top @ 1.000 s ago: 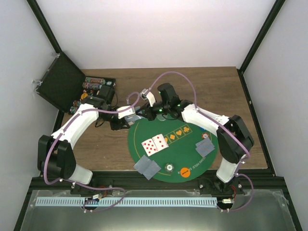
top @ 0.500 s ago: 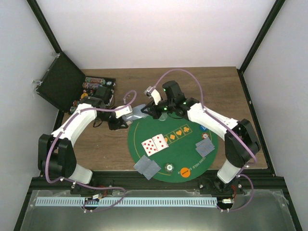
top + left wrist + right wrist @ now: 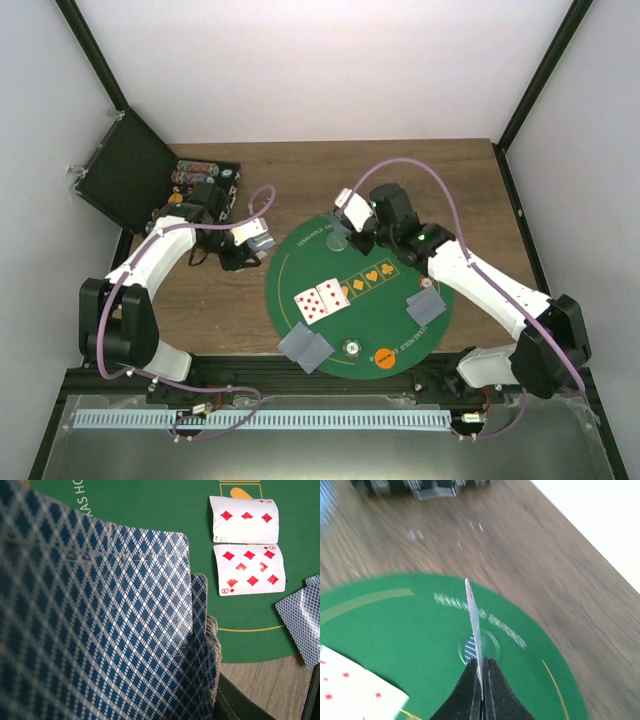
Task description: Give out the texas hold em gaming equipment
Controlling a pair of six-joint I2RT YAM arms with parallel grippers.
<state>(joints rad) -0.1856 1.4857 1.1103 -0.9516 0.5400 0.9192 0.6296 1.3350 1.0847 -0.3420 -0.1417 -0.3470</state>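
Note:
A round green mat (image 3: 390, 300) holds two face-up red-pip cards (image 3: 322, 298), also seen in the left wrist view (image 3: 248, 545). Face-down blue-backed cards lie at the mat's near left (image 3: 305, 347) and right (image 3: 425, 305). A pale token (image 3: 352, 347) and an orange token (image 3: 384, 357) sit at the near rim. My left gripper (image 3: 255, 240) is shut on a deck of blue-backed cards (image 3: 100, 630) beside the mat's left edge. My right gripper (image 3: 482, 662) is shut on one card (image 3: 474, 615), edge-on above the mat's far part.
An open black case (image 3: 200, 180) with rows of tokens stands at the back left, its lid (image 3: 125, 170) leaning against the wall. More tokens (image 3: 427, 283) lie at the mat's right. Bare wood (image 3: 450, 190) lies behind the mat.
My right gripper has pulled one card away from the deck and moved right over the mat's far edge. My left gripper has drawn back slightly left with the deck.

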